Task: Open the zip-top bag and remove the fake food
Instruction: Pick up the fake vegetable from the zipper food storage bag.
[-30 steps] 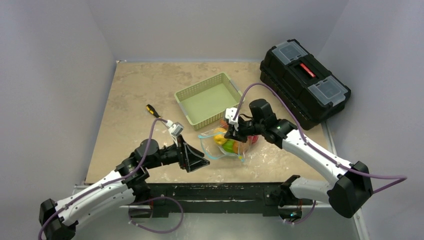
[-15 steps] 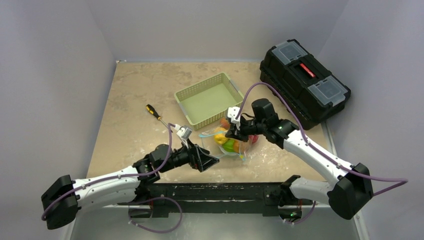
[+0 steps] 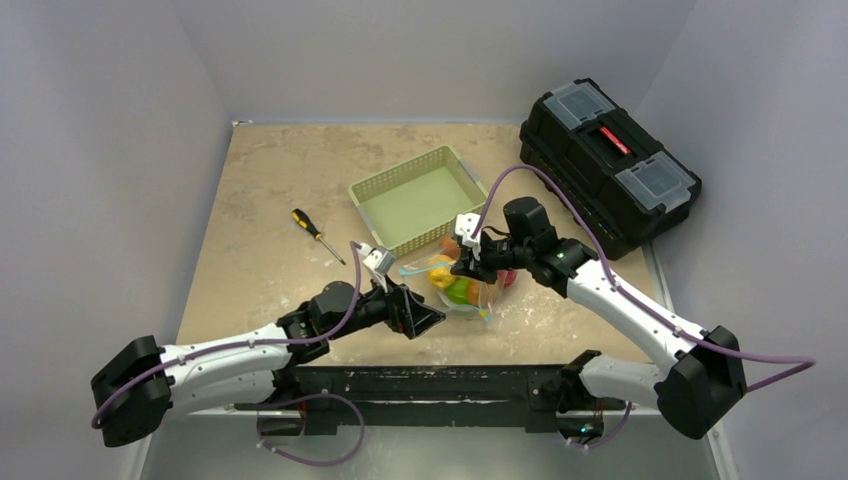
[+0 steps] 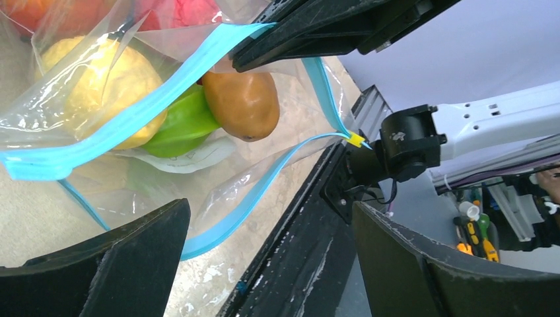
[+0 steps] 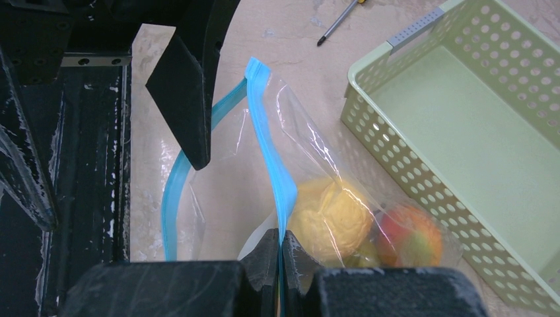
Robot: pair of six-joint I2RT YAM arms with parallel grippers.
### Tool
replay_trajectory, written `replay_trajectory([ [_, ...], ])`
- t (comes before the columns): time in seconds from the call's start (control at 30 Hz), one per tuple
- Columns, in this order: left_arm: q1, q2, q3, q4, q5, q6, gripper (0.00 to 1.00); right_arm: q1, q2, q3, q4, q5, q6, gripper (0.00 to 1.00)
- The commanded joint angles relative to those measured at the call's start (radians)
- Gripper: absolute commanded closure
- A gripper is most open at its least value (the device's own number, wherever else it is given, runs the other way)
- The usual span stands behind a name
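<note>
Right gripper (image 5: 280, 254) is clamping the upper zipper lip of the zip-top bag (image 3: 462, 303), mouth gaping. Bag is lying on the table (image 3: 270, 180), just beside the green basket (image 3: 398, 168) at its 5 o'clock. Left gripper (image 4: 264, 264) is hovering at the bag's 8 o'clock, jaws spread, gripping nothing. Fake food (image 4: 241, 102) is sitting inside the bag.

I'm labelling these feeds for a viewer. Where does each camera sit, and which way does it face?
Top external: high behind the bases, looking down on table, basket, toolbox; both arms show, left gripper and right gripper at the bag.
Left wrist: faces the bag's open mouth; own spread fingers below.
Right wrist: looks down at the zipper strip pinched by own fingers.
Shared: both wrist views show bag, food and the other gripper.
</note>
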Motion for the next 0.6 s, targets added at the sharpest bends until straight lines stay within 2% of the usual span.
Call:
replay_trajectory([
  [0.0, -0.002, 0.058, 0.049, 0.075, -0.016, 0.062, 0.10, -0.008, -0.009, 0.001, 0.032, -0.026, 0.010, 1.00],
  [0.33, -0.003, 0.237, 0.129, 0.193, -0.061, 0.087, 0.32, -0.015, -0.007, 0.001, 0.034, -0.035, 0.012, 1.00],
  [0.57, -0.030, 0.406, 0.170, 0.264, -0.174, 0.013, 0.33, -0.015, -0.007, -0.001, 0.037, -0.044, 0.015, 1.00],
])
